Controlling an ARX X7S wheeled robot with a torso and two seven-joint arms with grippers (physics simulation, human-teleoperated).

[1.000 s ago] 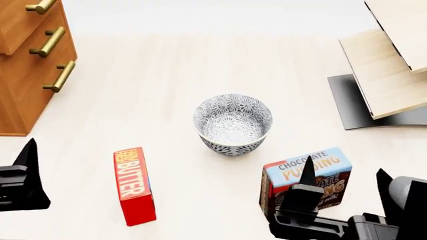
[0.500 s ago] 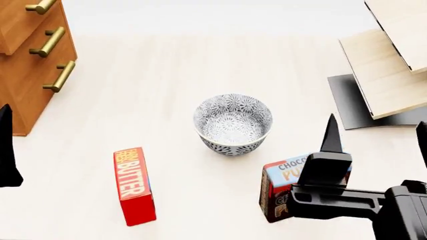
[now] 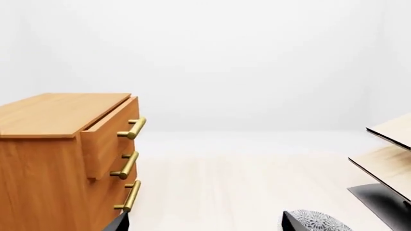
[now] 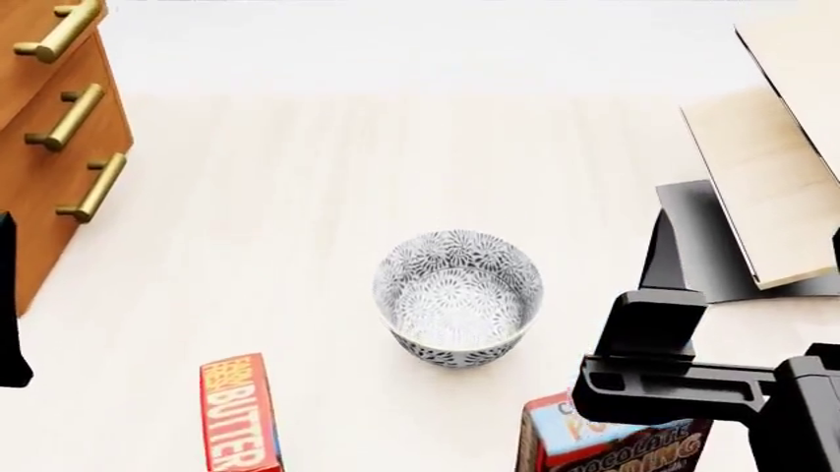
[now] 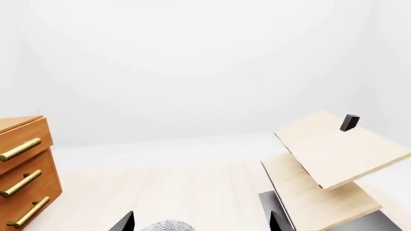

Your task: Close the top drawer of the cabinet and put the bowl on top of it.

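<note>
Right hand [image 4: 743,258] open, grey-patterned white bowl [image 4: 457,297] upright

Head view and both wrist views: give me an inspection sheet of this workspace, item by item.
Surface: pale wood-grain table.
Job's things: top drawer stands pulled out of the cabinet; bowl upright on the table, apart from both arms.
Clutter: butter box, pudding box, pale rack on a dark base.
Grippers: left tool and right tool both open, holding nothing.
Cables: nothing seen.
Surroundings: plain white backdrop.
</note>
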